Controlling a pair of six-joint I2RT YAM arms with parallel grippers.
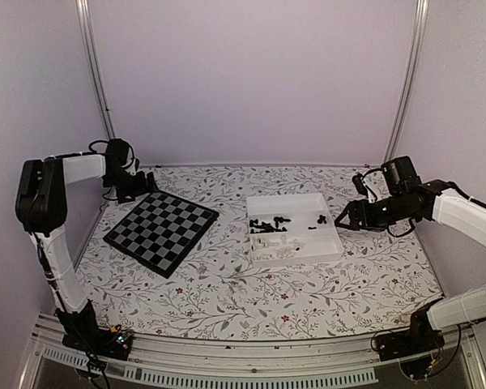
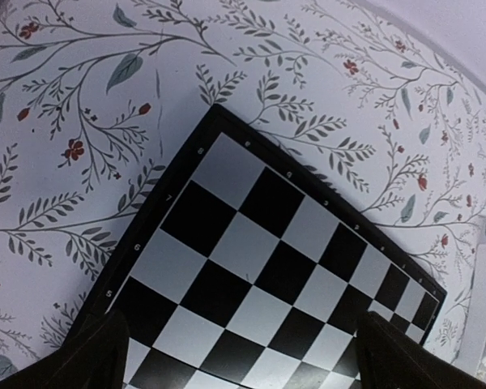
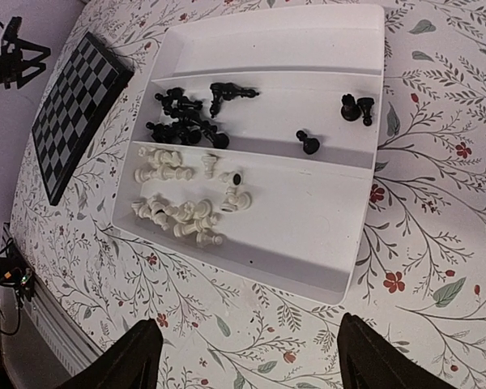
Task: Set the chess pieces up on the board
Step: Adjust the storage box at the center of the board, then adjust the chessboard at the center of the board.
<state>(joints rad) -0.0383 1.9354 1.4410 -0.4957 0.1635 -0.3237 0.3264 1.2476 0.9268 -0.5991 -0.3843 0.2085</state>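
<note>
Right wrist view: our right end effector (image 3: pixel 247 324), released, faces tiny black-and-white plastic chess pieces (image 3: pixel 182 212) ahead; we favour an isolated one.

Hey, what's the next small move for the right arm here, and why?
Probably ease the right gripper forward and down over the lone black piece in the tray. The board is bare, the chess pieces all lie in the tray, and this gripper hangs open just short of it. That piece stands apart from the heaps, so it looks easiest to pinch.
</note>
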